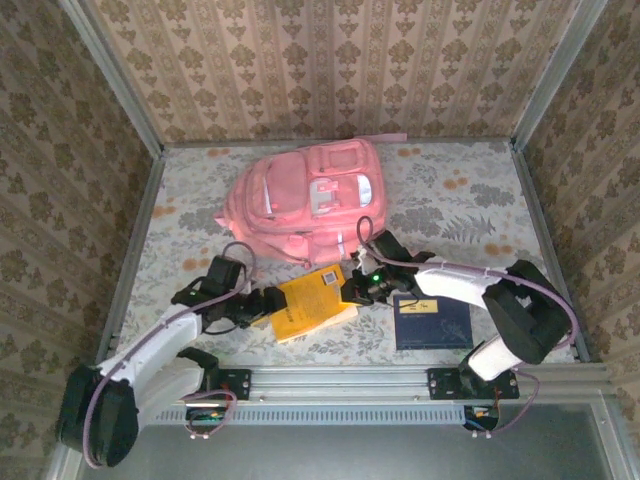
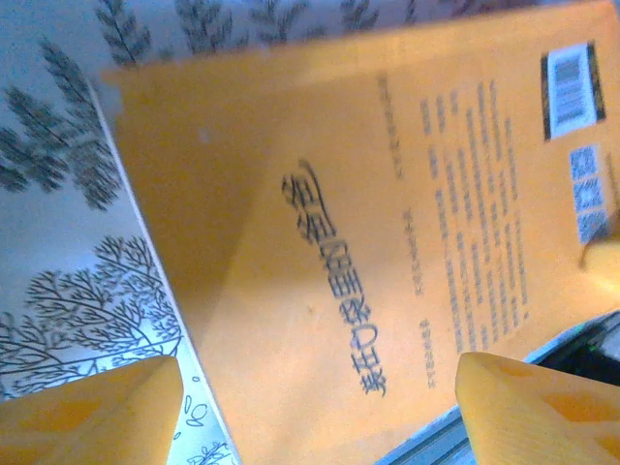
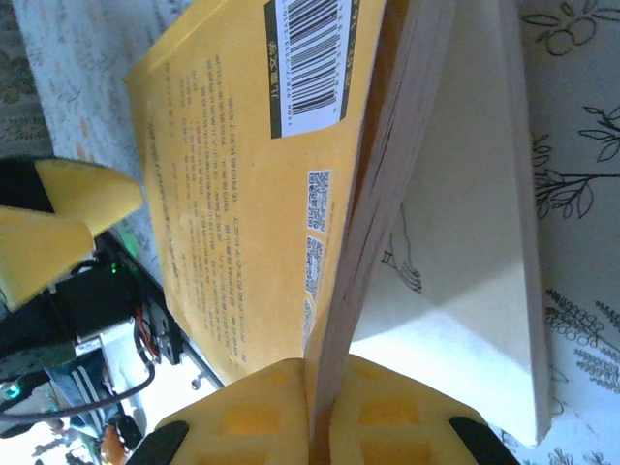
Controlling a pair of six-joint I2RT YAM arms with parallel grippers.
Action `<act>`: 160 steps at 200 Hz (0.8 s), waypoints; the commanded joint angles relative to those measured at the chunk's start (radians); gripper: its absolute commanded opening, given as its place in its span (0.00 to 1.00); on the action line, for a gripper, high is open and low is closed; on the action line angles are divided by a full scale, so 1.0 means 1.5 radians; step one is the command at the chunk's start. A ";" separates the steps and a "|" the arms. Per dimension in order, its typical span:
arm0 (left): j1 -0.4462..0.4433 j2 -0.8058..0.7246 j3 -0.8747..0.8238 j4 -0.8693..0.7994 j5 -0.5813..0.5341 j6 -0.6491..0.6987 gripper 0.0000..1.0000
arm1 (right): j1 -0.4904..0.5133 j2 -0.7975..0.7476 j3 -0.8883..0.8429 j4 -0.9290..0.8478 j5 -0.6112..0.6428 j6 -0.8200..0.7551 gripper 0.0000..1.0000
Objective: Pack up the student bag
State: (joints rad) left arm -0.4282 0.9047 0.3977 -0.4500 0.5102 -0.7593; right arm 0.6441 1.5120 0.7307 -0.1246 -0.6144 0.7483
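Two grippers at a yellow book, pink bag behind.

The bag (image 1: 305,190) lies at the middle back of the table (image 1: 470,200), just beyond the book (image 1: 312,302), which sits between the two arms. The right gripper (image 1: 351,289) is clamped on the book's right edge; its wrist view shows the fingers (image 3: 252,421) pinched on the barcode cover, which is lifted off the white pages beneath. The left gripper (image 1: 264,304) is at the book's left edge with its jaws spread wide and nothing gripped, the cover lying between its fingers. A blue book (image 1: 432,320) lies flat to the right, apart from both.
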 commanded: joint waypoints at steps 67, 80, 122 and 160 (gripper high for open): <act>0.002 -0.032 0.040 -0.056 -0.094 0.041 0.79 | -0.010 -0.171 0.011 -0.126 -0.017 -0.254 0.00; -0.012 -0.034 0.056 -0.052 -0.131 0.052 0.80 | -0.010 -0.178 0.015 -0.137 -0.011 -0.267 0.00; -0.075 0.044 0.078 0.084 -0.120 0.083 0.80 | -0.010 -0.190 0.026 -0.148 -0.030 -0.278 0.00; -0.105 0.155 0.085 0.226 -0.029 0.096 0.80 | -0.010 -0.199 0.033 -0.143 -0.055 -0.278 0.00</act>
State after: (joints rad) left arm -0.5686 1.0657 0.5003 -0.2790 0.3759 -0.6563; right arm 0.6327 1.2552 0.7364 -0.3489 -0.6315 0.3653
